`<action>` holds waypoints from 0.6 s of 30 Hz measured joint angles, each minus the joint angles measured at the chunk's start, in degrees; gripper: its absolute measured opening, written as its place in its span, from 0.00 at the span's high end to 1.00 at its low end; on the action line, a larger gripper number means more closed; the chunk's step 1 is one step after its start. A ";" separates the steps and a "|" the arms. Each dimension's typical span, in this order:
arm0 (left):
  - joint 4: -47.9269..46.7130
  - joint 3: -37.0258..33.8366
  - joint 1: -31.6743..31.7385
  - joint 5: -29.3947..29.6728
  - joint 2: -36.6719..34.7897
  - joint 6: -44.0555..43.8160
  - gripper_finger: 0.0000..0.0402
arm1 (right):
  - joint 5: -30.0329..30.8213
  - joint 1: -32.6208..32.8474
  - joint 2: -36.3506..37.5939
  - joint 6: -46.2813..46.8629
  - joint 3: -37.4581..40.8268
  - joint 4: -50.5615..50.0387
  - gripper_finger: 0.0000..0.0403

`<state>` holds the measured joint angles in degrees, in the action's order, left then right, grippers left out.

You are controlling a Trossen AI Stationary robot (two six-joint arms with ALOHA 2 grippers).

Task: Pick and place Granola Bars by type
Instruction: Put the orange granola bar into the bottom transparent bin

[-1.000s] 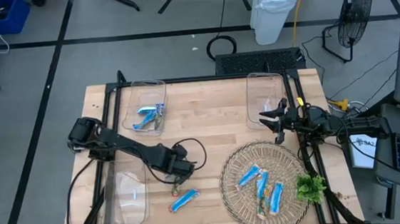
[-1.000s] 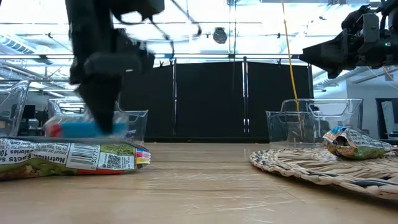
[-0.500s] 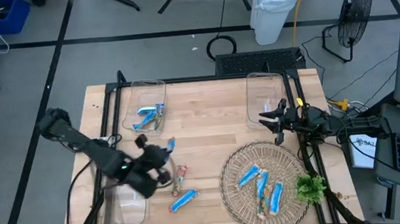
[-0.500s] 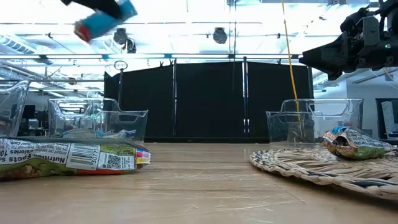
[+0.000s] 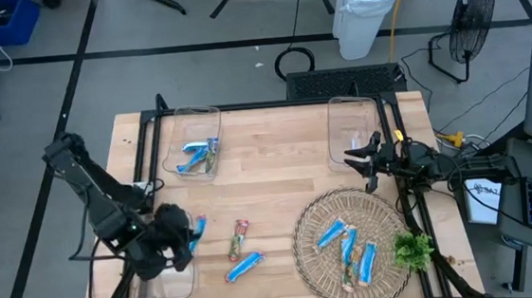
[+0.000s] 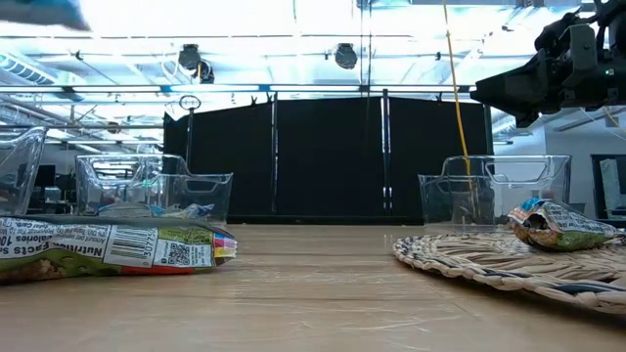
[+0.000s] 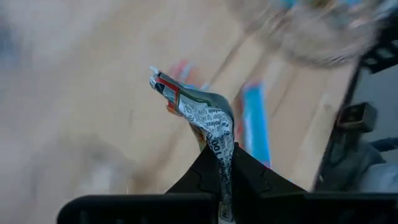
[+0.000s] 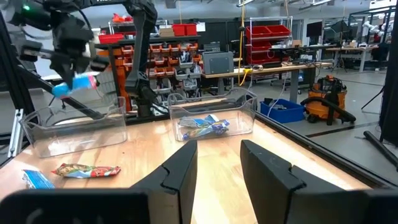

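My left gripper (image 5: 184,239) is shut on a blue-wrapped granola bar (image 5: 197,230), high above the table beside the near-left clear bin (image 5: 165,268). In the right wrist view the same bar (image 8: 74,83) shows under that gripper. A multicoloured bar (image 5: 239,238) and a blue bar (image 5: 246,265) lie flat on the wood. Several blue bars and one multicoloured bar lie on the wicker mat (image 5: 302,224). The far-left bin (image 5: 193,153) holds bars. My right gripper (image 5: 362,162) waits open, raised over the table's right side. My left gripper pinches the blue bar between its two fingers by one end (image 7: 222,163). The bar is lifted clear of the table. It sticks out past the fingertips, and its wrapper bends over toward the free end (image 7: 164,84).
An empty clear bin (image 5: 353,131) stands at the far right. A green leafy sprig (image 5: 413,249) lies beside the mat's right rim. Bare wood lies between the bins in the table's middle (image 5: 273,172). In the low view the multicoloured bar (image 6: 108,248) lies close to the camera.
My left gripper rose from low over the table's middle with the blue bar shut in its fingers. It swung toward the table's left edge and a little nearer, to beside the near-left bin. The multicoloured bar that it had covered now shows on the wood.
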<state>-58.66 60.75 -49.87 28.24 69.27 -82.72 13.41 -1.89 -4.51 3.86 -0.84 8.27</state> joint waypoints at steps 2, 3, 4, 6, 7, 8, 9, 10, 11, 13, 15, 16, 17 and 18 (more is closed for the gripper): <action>-2.70 -0.02 -0.14 -5.64 0.53 -9.41 0.96 | 0.00 -0.02 0.00 0.00 0.00 0.00 0.72; -3.81 -0.02 -0.31 -8.42 0.87 -14.32 0.96 | 0.00 0.00 0.00 -0.02 0.02 0.02 0.72; -5.14 -0.02 -0.65 -11.02 1.17 -18.81 0.96 | 0.01 0.00 0.00 -0.16 0.01 0.08 0.72; -7.89 -0.02 -1.46 -15.53 2.11 -26.80 0.96 | 0.06 0.00 -0.02 -1.57 0.00 1.03 0.72; -9.25 -0.02 -1.87 -17.69 2.69 -30.37 0.96 | 0.19 0.00 -0.02 -2.79 0.00 1.92 0.72; -10.52 -0.02 -2.19 -19.50 3.24 -33.92 0.96 | 0.33 -0.02 -0.02 -4.13 0.02 3.00 0.72; -11.63 -0.02 -2.56 -21.01 3.80 -36.82 0.96 | 0.37 0.00 -0.02 -5.33 0.02 4.23 0.72; -12.77 -0.02 -2.87 -22.45 4.40 -39.49 0.96 | 0.33 0.00 -0.02 -6.16 0.02 5.54 0.72; -14.01 -0.02 -3.12 -23.41 5.03 -41.58 0.96 | 0.33 -0.02 -0.02 -6.66 0.02 6.75 0.72; -16.39 -0.02 -3.26 -23.94 6.48 -44.52 0.96 | 0.31 -0.02 -0.02 -6.97 0.02 8.59 0.72; -17.80 -0.04 -3.25 -23.90 8.00 -46.21 0.96 | 0.30 0.00 -0.02 -7.00 0.01 9.66 0.72; -18.16 -0.04 -3.11 -23.98 8.81 -46.51 0.96 | 0.26 -0.01 -0.02 -7.02 0.02 10.14 0.72; -18.32 -0.04 -2.88 -24.34 9.64 -46.51 0.96 | 0.17 -0.02 -0.02 -7.02 0.02 10.48 0.72; -18.37 -0.04 -2.61 -25.16 10.46 -46.38 0.97 | 0.13 0.00 -0.02 -7.06 0.02 10.62 0.72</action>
<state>-77.03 60.71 -52.48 3.08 79.73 -129.10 13.54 -1.89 -4.54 -3.20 -0.82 18.89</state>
